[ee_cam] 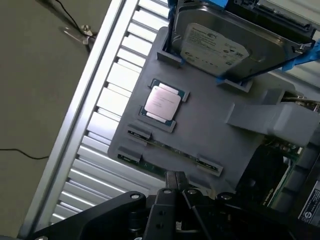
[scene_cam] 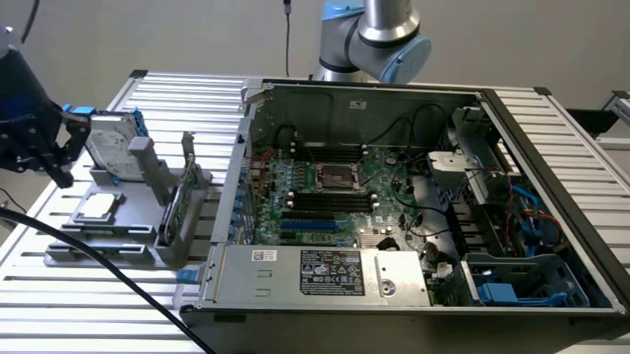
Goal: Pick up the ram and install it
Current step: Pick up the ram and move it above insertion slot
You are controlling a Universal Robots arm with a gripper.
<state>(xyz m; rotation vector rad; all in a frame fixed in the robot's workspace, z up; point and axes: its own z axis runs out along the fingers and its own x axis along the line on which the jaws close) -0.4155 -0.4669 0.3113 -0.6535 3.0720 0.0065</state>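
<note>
- gripper [ee_cam: 175, 176] at the grey holder's [ee_cam: 210, 120] edge, jaws clenched on nothing, body cut off by the frame.
- ram [ee_cam: 173, 149] edge-on in the holder, seemingly a thin green sliver between clips, chips hidden.

1. Black end effector [ee_cam: 175, 180]; just ahead of it, the thin green ram [ee_cam: 172, 150] in a matte grey holder [ee_cam: 210, 125].
2. Beyond that, a silver processor [ee_cam: 161, 102] bordered in green.
3. Farther out, a silver hard drive [ee_cam: 220, 47] with bright blue rails [ee_cam: 300, 57].
4. Pale worktop [ee_cam: 120, 85], striped with parallel slats.
5. Well away, a green motherboard [scene_cam: 389, 181] with black and blue slots.
</note>
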